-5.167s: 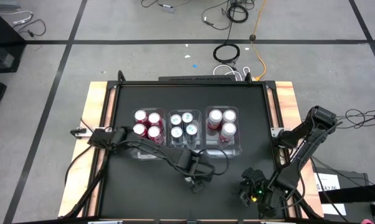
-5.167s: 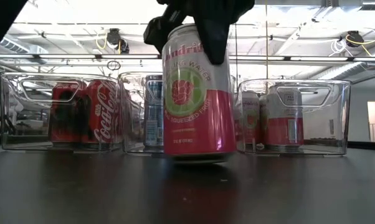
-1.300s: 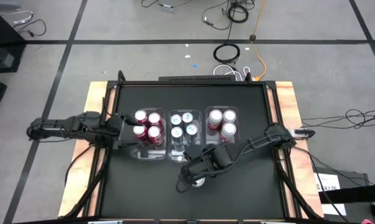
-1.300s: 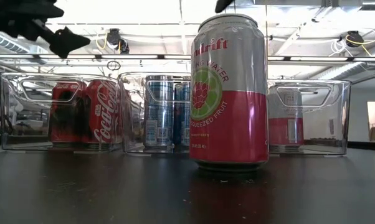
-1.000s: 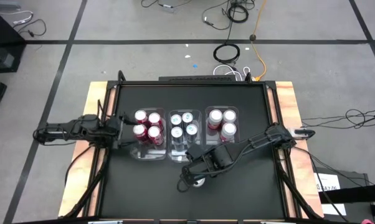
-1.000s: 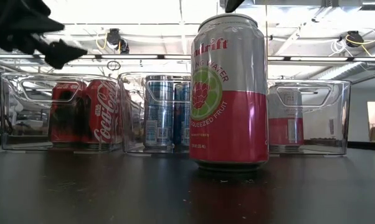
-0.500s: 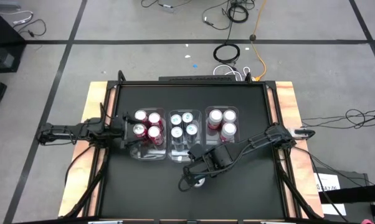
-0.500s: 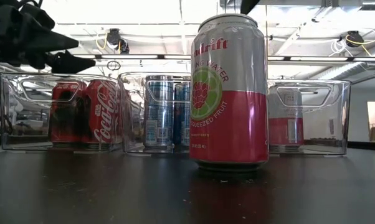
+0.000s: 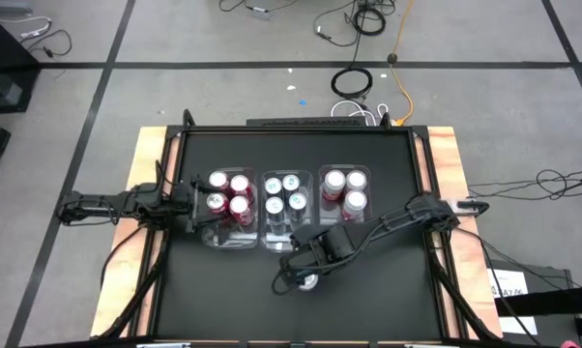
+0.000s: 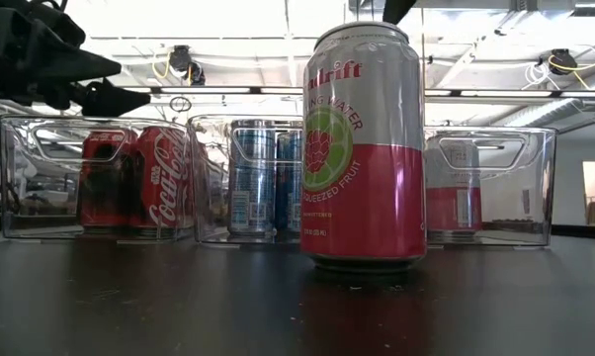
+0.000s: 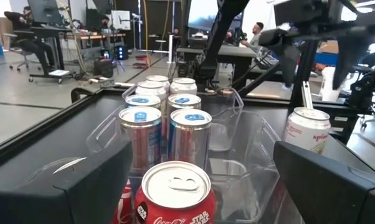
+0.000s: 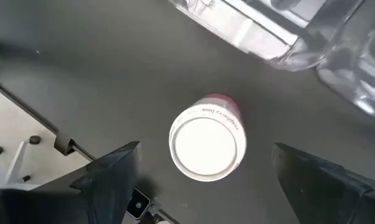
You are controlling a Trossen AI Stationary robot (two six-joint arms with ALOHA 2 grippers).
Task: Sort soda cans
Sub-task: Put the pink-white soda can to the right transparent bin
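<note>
Your right tool [image 12: 203, 171] now hangs spread over the lone pink can [image 9: 308, 281], which stands free on the desk [image 9: 368, 290] before the bins; your left tool [image 9: 189, 201], also spread, has pulled back beside the red bin [image 9: 228, 238].

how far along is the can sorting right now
Nearly done, by the look of it. The left bin holds four red cans, the middle bin four blue cans, and the right bin three pink cans. In hand: the open right gripper hangs above the last pink can, standing on the table in front of the bins. The open left gripper waits by the left bin. Left: bin that can.
</note>
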